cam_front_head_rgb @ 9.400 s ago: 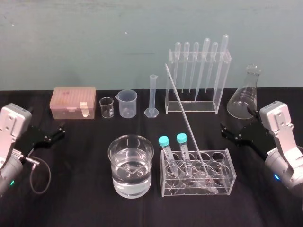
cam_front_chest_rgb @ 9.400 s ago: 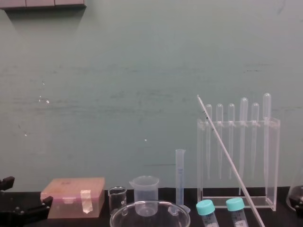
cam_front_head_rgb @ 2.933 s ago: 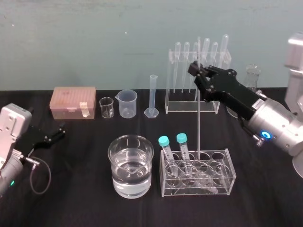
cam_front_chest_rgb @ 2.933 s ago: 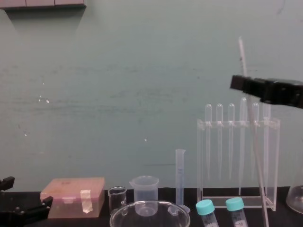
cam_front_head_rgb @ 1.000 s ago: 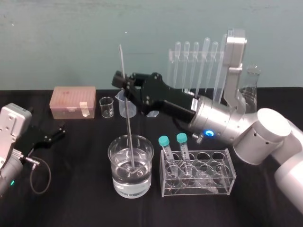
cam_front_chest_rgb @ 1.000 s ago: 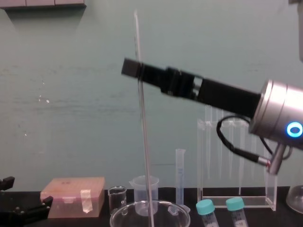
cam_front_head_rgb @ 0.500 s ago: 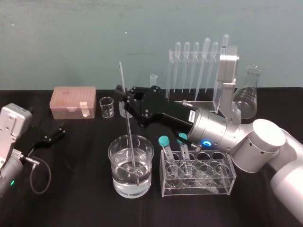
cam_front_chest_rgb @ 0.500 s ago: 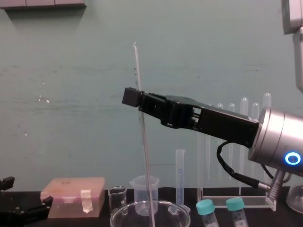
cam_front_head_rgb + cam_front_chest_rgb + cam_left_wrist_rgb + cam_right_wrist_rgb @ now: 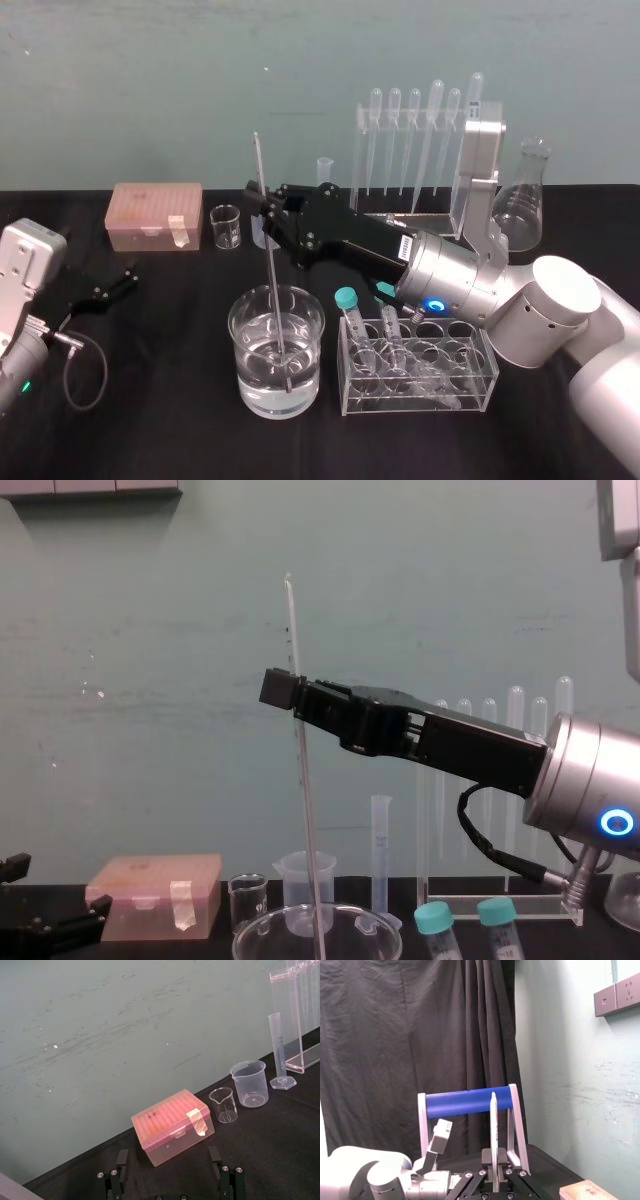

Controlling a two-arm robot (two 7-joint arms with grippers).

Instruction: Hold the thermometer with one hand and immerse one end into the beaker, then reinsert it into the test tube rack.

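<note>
My right gripper (image 9: 264, 210) reaches in from the right, shut on the thermometer (image 9: 260, 165), a long thin glass rod held nearly upright. The rod's lower end stands in the water inside the wide glass beaker (image 9: 243, 330), near its bottom. From the chest, the gripper (image 9: 292, 702) clamps the thermometer (image 9: 291, 620) about a third of the way down, above the beaker's rim (image 9: 262, 932). The right wrist camera has the thermometer (image 9: 493, 1125) rising between the fingers. The test tube rack (image 9: 475, 375), low and clear with two blue-capped tubes, stands right of the beaker. My left gripper (image 9: 112, 287) rests open at the far left.
Along the back stand a pink tip box (image 9: 157, 215), a tiny glass beaker (image 9: 226, 227), a tall pipette stand (image 9: 415, 130) and a conical flask (image 9: 522, 205). My right arm spans the space over the test tube rack.
Over the last second my right gripper came down, sinking the thermometer deeper into the beaker's water. In the last half second it barely moved. The left arm stayed still.
</note>
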